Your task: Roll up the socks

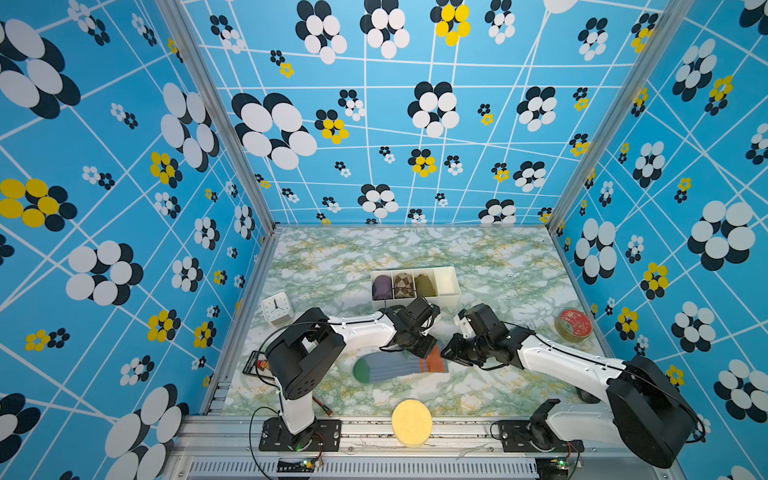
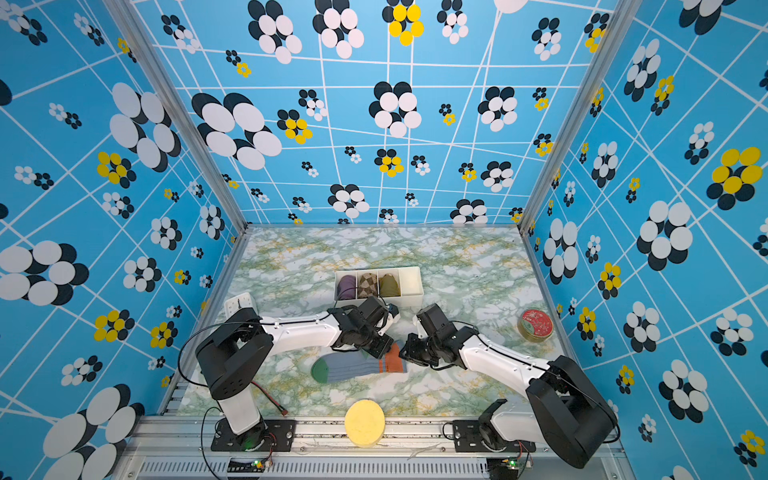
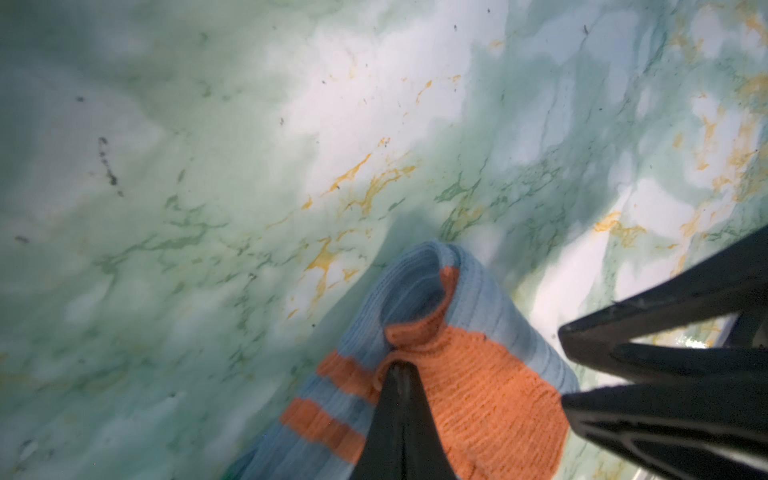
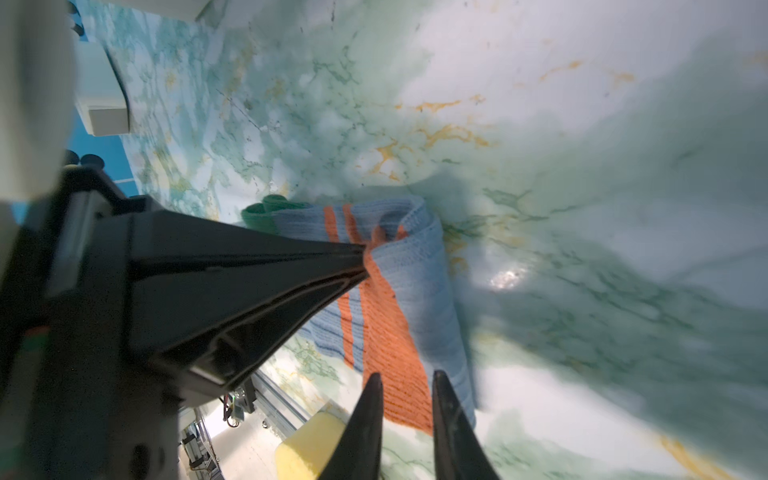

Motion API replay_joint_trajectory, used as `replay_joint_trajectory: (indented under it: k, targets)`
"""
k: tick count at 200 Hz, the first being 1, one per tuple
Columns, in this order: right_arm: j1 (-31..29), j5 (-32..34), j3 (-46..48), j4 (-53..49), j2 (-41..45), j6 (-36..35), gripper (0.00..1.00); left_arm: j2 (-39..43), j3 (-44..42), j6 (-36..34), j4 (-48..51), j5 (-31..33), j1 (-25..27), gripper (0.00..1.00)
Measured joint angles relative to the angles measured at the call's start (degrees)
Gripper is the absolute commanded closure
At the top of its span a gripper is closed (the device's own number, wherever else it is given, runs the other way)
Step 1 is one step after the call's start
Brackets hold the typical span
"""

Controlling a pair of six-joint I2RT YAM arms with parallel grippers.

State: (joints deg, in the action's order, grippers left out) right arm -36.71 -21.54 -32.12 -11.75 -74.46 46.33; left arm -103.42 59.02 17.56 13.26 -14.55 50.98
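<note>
Yellow sponge point(image 1: 411, 422) sits on the front rail, clear of the work. Socks point(image 1: 399, 368) lie flat on the bench point(image 1: 478, 257) between the two arms, green toe toward the left arm and orange cuff toward the right. The cuff end is turned over on itself once, with grey-blue showing over the orange.

Left gripper point(image 3: 400, 370): fingers closed, pinching the cuff fold on its back side.

Right gripper point(image 4: 406, 376): fingers parted a little, tips just above the front side of the cuff, holding nothing.

Step in hand, by your reading: the first turn of the roll.

The next move calls for you to seat the right fingers on the fold level with the left. Then carry both toward the toe together, so the roll comes out even and tight.
</note>
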Motion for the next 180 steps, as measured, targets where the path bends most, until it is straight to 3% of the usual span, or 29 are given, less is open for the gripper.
replay_joint_trajectory:
  k: [180]
  targets:
    - [0.0, -1.77, 2.62, 6.49, -5.11, 0.02, 0.72, 0.0, 0.0, 0.87, -0.04, -0.63, 0.0, 1.0]
